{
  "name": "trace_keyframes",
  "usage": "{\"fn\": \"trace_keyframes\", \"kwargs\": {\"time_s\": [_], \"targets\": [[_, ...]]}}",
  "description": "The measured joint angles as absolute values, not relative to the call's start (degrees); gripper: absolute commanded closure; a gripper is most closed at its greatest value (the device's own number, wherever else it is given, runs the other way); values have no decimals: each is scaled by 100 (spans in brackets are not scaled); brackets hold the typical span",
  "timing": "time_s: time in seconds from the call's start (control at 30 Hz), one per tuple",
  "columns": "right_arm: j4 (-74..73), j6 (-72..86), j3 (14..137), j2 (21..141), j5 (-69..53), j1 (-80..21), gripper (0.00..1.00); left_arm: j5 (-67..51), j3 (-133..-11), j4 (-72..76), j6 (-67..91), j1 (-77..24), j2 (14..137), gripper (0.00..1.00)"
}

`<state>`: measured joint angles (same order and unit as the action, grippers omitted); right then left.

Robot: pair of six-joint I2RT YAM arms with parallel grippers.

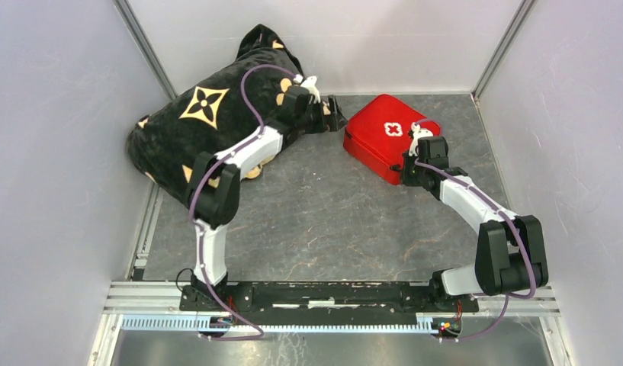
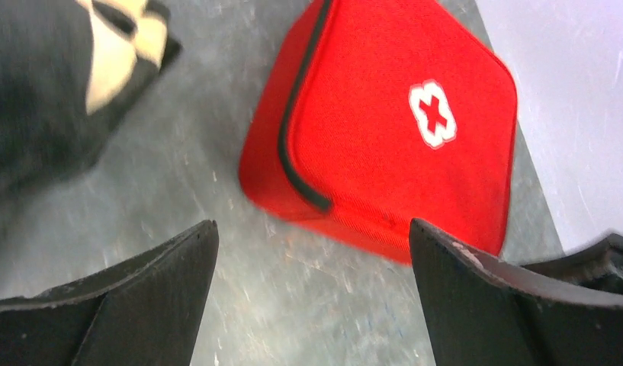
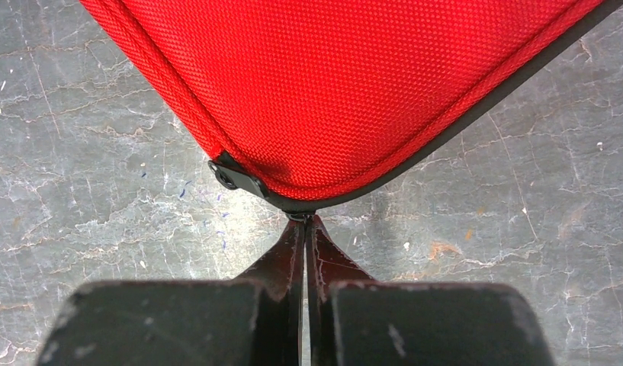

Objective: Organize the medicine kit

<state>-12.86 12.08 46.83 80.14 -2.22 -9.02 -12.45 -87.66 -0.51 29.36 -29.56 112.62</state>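
Observation:
The medicine kit point(image 1: 380, 130) is a red zip case with a white cross on its lid, lying closed on the grey table at the back right. It fills the top of the left wrist view point(image 2: 384, 130) and of the right wrist view point(image 3: 331, 84). My right gripper point(image 1: 408, 169) is shut at the case's near corner, and its fingertips point(image 3: 304, 221) pinch a small metal piece on the black zip band. A black zip tab point(image 3: 236, 179) lies just to their left. My left gripper point(image 1: 335, 114) is open and empty above the table point(image 2: 312, 244), between the pillow and the case.
A big black pillow with gold flowers point(image 1: 201, 122) lies at the back left, and its edge shows in the left wrist view point(image 2: 56, 91). White walls point(image 1: 567, 114) close in the table on three sides. Bare grey tabletop point(image 1: 323, 221) lies between the arms.

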Motion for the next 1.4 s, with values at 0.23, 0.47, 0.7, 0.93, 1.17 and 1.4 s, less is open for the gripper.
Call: {"fn": "trace_keyframes", "kwargs": {"time_s": [0.23,0.47,0.7,0.93,1.17,1.4], "targets": [[-1278,1122,4683,8025,-434,-829,100,-2003,-11354,-456,2609,-2661,13290,3],[-1275,1046,4683,8027,-563,-816,100,-2663,-11966,-469,2613,-2648,14204,14],[-1253,972,4674,8031,-690,-812,100,-3015,-12016,-408,2602,-2862,14365,46],[-1295,744,4663,8023,-808,-777,100,-2716,-11279,71,2617,-2836,13941,75],[-1319,563,4604,7948,-904,-829,100,-1896,-8759,143,2845,-2770,12088,83],[-1653,329,4772,8036,-1382,-1197,100,-1258,-7052,-64,2888,-2746,10613,83]]}}
